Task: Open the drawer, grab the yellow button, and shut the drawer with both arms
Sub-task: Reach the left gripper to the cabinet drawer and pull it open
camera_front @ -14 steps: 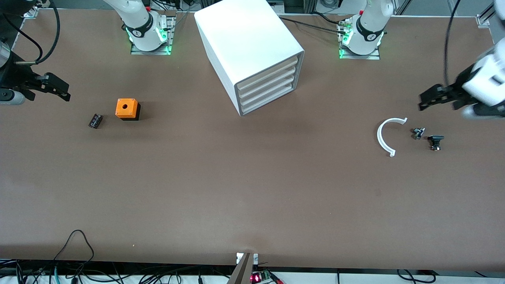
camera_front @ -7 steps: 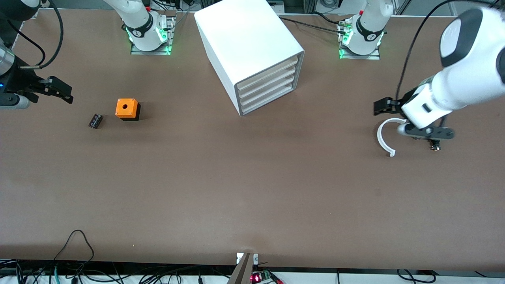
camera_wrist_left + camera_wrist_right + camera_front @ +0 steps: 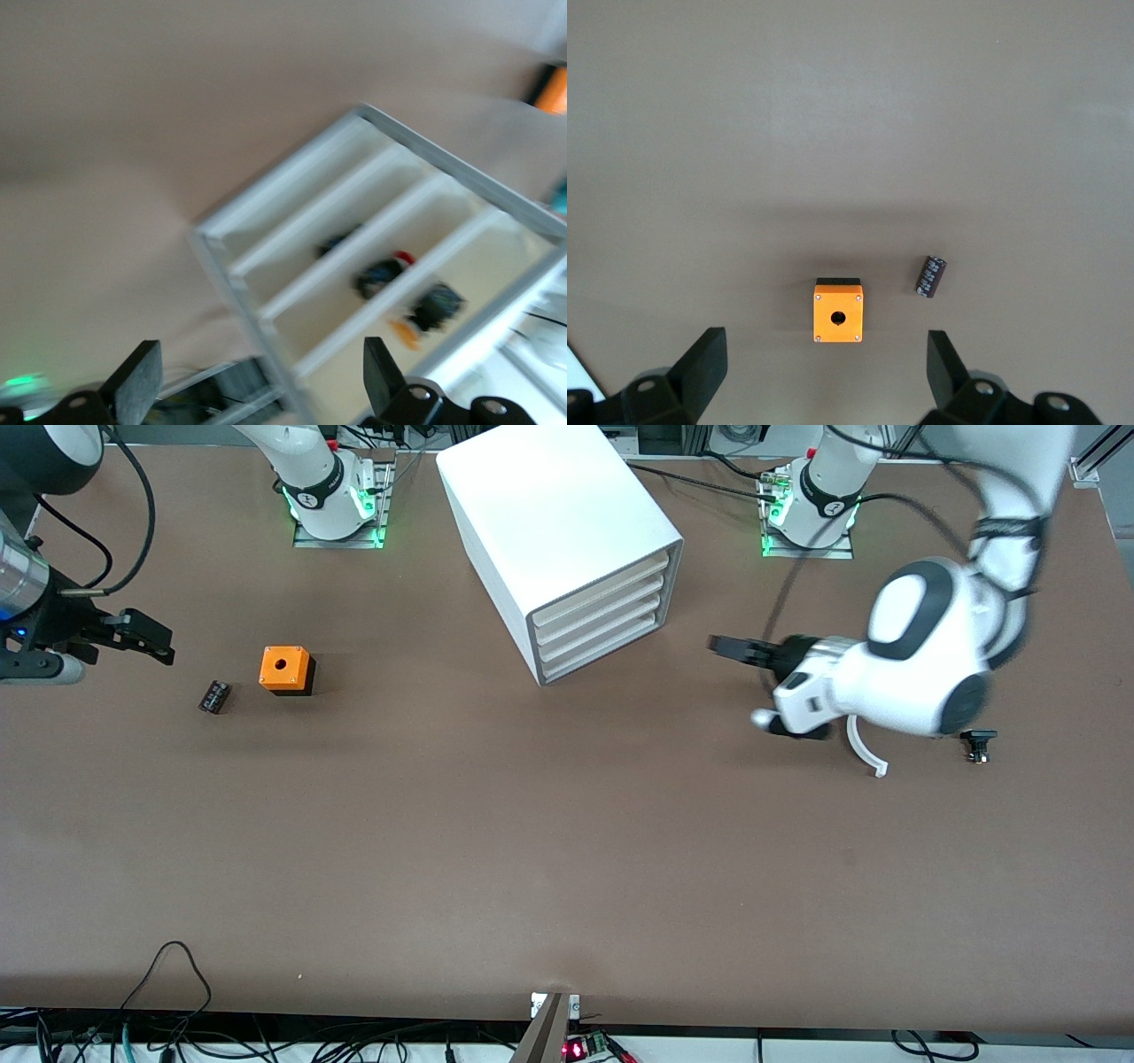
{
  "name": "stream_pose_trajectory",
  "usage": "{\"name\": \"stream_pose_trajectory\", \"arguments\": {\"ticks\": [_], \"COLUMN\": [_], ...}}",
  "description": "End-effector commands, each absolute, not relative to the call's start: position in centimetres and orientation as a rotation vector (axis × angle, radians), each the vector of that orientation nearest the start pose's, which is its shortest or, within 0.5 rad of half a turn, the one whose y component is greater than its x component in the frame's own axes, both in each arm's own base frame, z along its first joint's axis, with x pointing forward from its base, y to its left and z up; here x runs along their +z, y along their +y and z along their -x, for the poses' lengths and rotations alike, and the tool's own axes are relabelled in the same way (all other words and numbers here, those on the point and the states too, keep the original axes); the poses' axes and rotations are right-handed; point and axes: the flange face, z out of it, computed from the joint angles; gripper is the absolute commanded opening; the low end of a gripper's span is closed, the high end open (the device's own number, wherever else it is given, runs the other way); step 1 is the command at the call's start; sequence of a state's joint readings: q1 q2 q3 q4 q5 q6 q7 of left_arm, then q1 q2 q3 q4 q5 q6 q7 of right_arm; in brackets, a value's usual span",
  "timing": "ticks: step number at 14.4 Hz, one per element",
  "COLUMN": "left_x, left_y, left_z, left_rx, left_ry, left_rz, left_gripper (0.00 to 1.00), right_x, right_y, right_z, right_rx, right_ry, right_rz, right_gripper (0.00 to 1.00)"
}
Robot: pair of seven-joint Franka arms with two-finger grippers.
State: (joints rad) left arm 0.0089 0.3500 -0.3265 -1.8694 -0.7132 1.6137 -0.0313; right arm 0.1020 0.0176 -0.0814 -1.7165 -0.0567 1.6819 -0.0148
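The white cabinet (image 3: 558, 522) stands near the bases, all four fronts shut; the drawer (image 3: 611, 583) is the highest front. My left gripper (image 3: 731, 646) is open and hovers over the table facing the cabinet's front, apart from it. In the left wrist view the open left gripper (image 3: 257, 385) faces the blurred cabinet front (image 3: 372, 257). Small dark parts and an orange bit (image 3: 403, 332) show through the fronts; I cannot tell whether this is the button. My right gripper (image 3: 146, 638) is open and empty over the right arm's end of the table. Its wrist view also shows the right gripper (image 3: 824, 367) open.
An orange cube with a hole (image 3: 285, 669) (image 3: 838, 311) and a small black part (image 3: 214, 695) (image 3: 930, 276) lie near my right gripper. A white arc piece (image 3: 864, 753) and a small black part (image 3: 977, 744) lie partly under my left arm.
My left arm has swung in from the left arm's end of the table toward the cabinet's front, passing over the white arc. My right gripper has drifted slightly toward the orange cube.
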Motion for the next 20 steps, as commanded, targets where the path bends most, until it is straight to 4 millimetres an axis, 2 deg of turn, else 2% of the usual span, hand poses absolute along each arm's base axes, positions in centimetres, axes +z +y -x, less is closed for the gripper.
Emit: {"name": "stream_pose_trajectory", "arguments": {"ticks": [1,3,4,9,10,11,12,13,15,17,20], "left_x": [30.4,28.9,28.6,27.5,27.2,27.2,27.1,27.0,27.1,27.3,27.4], "left_y": [-25.6,-27.3,-28.3,-30.5,-30.8,-31.0,-30.9,-31.0,-30.8,-29.6,-25.7], "left_z": [-48.8,-46.5,-45.3,-41.9,-41.2,-40.9,-40.9,-40.7,-41.0,-42.2,-46.1], "left_rx": [-0.86,-0.893,-0.919,-0.999,-1.013,-1.015,-1.012,-1.016,-1.008,-0.978,-0.856], "left_ry": [-0.126,-0.115,-0.127,-0.131,-0.123,-0.123,-0.121,-0.122,-0.115,-0.088,0.012], "left_rz": [-2.161,-2.092,-2.081,-2.028,-2.016,-2.018,-2.022,-2.023,-2.023,-2.028,-2.064], "left_gripper": [1.0,1.0,1.0,0.99,0.9,0.71,0.33,0.0,0.0,0.0,0.0], "right_x": [54.8,54.1,54.0,53.4,53.3,53.3,53.2,52.7,52.6,52.7,51.8], "right_y": [3.4,5.8,6.2,5.3,5.3,5.3,5.3,5.5,5.9,5.9,6.8], "right_z": [-56.5,-56.5,-56.6,-56.9,-56.9,-56.9,-56.8,-56.9,-56.9,-57.0,-57.3], "right_rx": [0.12,0.148,0.148,0.166,0.168,0.171,0.183,0.2,0.205,0.195,0.206], "right_ry": [-0.159,-0.229,-0.237,-0.211,-0.211,-0.204,-0.206,-0.213,-0.231,-0.222,-0.244], "right_rz": [3.179,3.18,3.182,3.177,3.178,3.178,3.178,3.177,3.178,3.175,3.171], "right_gripper": [1.0,1.0,1.0,1.0,1.0,1.0,1.0,1.0,1.0,1.0,1.0]}}
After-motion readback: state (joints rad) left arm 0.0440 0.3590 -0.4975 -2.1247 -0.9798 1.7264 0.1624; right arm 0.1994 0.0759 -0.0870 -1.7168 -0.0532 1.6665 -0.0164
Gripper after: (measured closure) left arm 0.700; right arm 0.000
